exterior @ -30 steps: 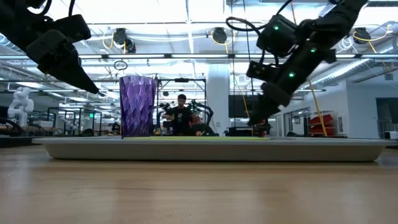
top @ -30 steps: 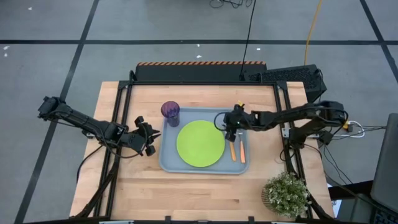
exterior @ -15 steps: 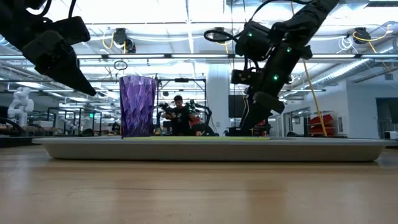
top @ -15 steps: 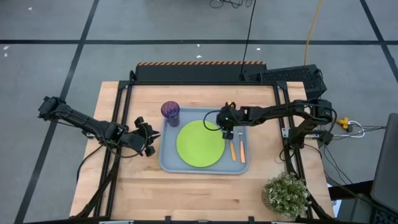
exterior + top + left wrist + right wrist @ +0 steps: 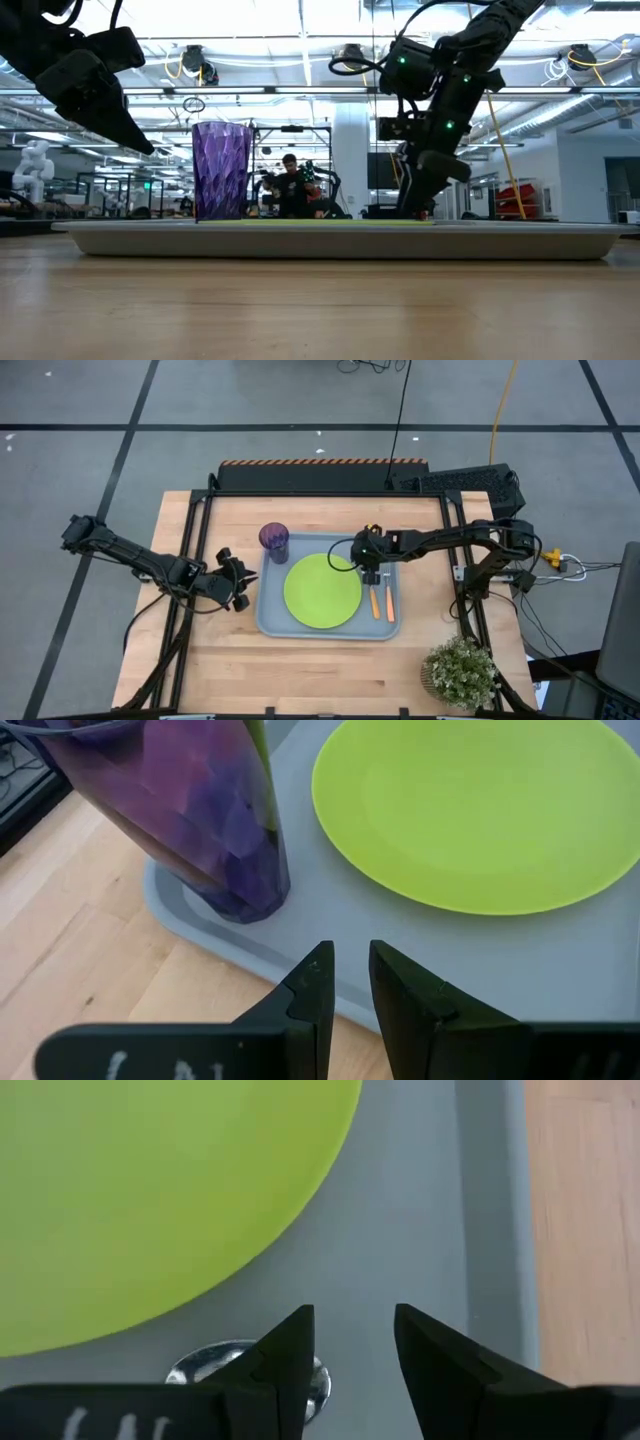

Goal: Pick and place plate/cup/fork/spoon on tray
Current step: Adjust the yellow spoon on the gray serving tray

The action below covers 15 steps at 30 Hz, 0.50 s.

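Pale wooden boards make up the table top (image 5: pixel 320 660), which stands on a grey floor crossed by dark tape lines, and near the table's middle lies the large rectangular light grey-blue plastic tray (image 5: pixel 268 622) with rounded corners and a raised rim. Off the tray's near right corner, at the table's edge, sits a small leafy green potted plant (image 5: pixel 460 672). On the tray, the round flat lime-green plate (image 5: pixel 322 591) fills the middle. Just right of the plate lie two small orange-handled utensils side by side: the spoon (image 5: pixel 375 601), whose shiny rounded bowl shows in the right wrist view (image 5: pixel 245 1362) beside the plate's rim, and the fork (image 5: pixel 389 603) nearer the tray's right rim. At the tray's far left corner the small translucent dark purple tumbler (image 5: pixel 274 540) stands upright, close to the plate but apart from it. Over the table just left of the tray hangs the left gripper (image 5: pixel 346 982), its fingers a narrow gap apart and empty, aimed at the tray's rim near the tumbler. Above the far right part of the tray, over the utensils' metal ends, the right gripper (image 5: pixel 352 1350) hangs with a moderate gap between its fingers, holding nothing.
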Each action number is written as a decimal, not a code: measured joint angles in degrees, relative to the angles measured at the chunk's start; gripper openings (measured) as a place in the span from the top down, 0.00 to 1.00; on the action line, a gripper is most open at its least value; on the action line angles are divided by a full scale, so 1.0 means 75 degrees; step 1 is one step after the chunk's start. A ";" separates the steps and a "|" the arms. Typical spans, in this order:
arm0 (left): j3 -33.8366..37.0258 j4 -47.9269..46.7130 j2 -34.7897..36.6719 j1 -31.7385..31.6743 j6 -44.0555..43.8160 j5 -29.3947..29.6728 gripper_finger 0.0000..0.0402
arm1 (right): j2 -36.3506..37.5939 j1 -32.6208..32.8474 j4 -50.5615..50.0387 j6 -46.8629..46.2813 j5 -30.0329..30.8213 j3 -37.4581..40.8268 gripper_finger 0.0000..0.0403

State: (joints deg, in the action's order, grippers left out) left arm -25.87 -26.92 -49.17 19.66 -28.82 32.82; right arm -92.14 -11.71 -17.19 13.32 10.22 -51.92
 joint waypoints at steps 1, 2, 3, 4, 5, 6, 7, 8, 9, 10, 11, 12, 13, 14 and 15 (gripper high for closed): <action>0.0000 0.0000 -0.0001 0.0000 0.0000 0.0000 0.82 | 0.0000 -0.0009 -0.0030 0.0003 0.0000 0.0000 0.67; 0.0000 0.0000 -0.0002 -0.0001 -0.0002 0.0000 0.82 | 0.0000 -0.0026 -0.0065 0.0026 -0.0006 0.0000 0.67; 0.0000 0.0000 -0.0002 -0.0002 -0.0015 0.0000 0.82 | 0.0000 -0.0044 -0.0110 0.0034 -0.0006 0.0000 0.67; 0.0000 0.0000 0.0000 0.0000 -0.0026 0.0003 0.82 | 0.0000 -0.0079 -0.0182 0.0045 -0.0003 0.0000 0.67; 0.0000 -0.0003 0.0000 -0.0001 -0.0029 0.0003 0.82 | 0.0000 -0.0117 -0.0254 0.0057 -0.0004 0.0000 0.67; 0.0000 -0.0003 0.0000 -0.0001 -0.0029 0.0003 0.82 | 0.0000 -0.0159 -0.0301 0.0058 -0.0003 0.0000 0.67; 0.0000 -0.0003 0.0000 -0.0001 -0.0029 0.0003 0.82 | 0.0000 -0.0196 -0.0340 0.0065 -0.0004 0.0000 0.67; 0.0000 -0.0003 -0.0002 0.0000 -0.0029 0.0003 0.82 | 0.0000 -0.0231 -0.0396 0.0089 -0.0004 0.0000 0.67; 0.0000 -0.0010 0.0000 0.0000 -0.0029 0.0003 0.82 | 0.0000 -0.0250 -0.0438 0.0109 -0.0003 0.0000 0.67; 0.0000 -0.0021 0.0000 0.0000 -0.0028 0.0003 0.82 | 0.0000 -0.0280 -0.0451 0.0119 -0.0003 0.0003 0.67; 0.0000 -0.0043 0.0000 0.0001 -0.0029 0.0003 0.82 | 0.0000 -0.0296 -0.0446 0.0125 -0.0003 0.0003 0.67; 0.0000 -0.0060 -0.0001 0.0003 -0.0029 0.0003 0.82 | 0.0002 -0.0312 -0.0445 0.0135 -0.0001 0.0003 0.67; 0.0000 -0.0064 -0.0001 0.0003 -0.0029 0.0003 0.82 | 0.0005 -0.0330 -0.0449 0.0154 0.0003 0.0003 0.67; 0.0000 -0.0069 -0.0001 0.0003 -0.0029 0.0003 0.82 | 0.0006 -0.0336 -0.0460 0.0168 0.0003 0.0003 0.67; 0.0000 -0.0086 0.0000 0.0003 -0.0029 0.0003 0.82 | 0.0006 -0.0338 -0.0468 0.0172 0.0006 0.0003 0.67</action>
State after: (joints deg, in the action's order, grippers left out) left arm -25.87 -27.56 -49.17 19.68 -29.04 32.84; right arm -92.09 -14.24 -20.70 14.61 10.26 -51.90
